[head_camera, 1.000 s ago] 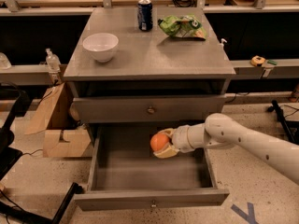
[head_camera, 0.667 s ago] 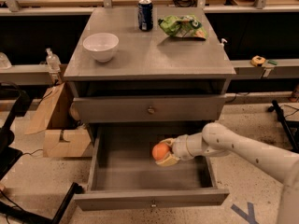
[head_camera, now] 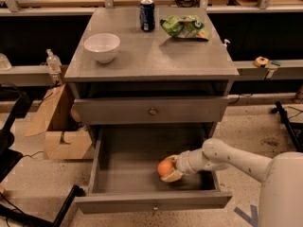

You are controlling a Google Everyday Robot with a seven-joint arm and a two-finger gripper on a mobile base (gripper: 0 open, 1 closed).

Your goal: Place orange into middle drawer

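Observation:
The orange [head_camera: 164, 167] is round and bright, low inside the open middle drawer [head_camera: 128, 157], near its right front part, at or just above the flat grey floor. My gripper [head_camera: 169, 169] reaches in from the right on a white arm [head_camera: 236, 160] and is shut on the orange, one finger above it and one below. The drawer is pulled far out, with a small round knob [head_camera: 155, 206] on its front panel. The drawer above [head_camera: 151, 110] is slightly open and shows its front and knob.
On the cabinet top stand a white bowl [head_camera: 102, 47], a blue can [head_camera: 147, 15] and a green snack bag [head_camera: 185, 26]. A cardboard box [head_camera: 59, 131] sits on the floor to the left. Black chair legs [head_camera: 28, 212] lie at the lower left.
My gripper has carried the orange down and slightly forward, deeper into the open drawer, toward its floor. The drawer and the things on top have not moved.

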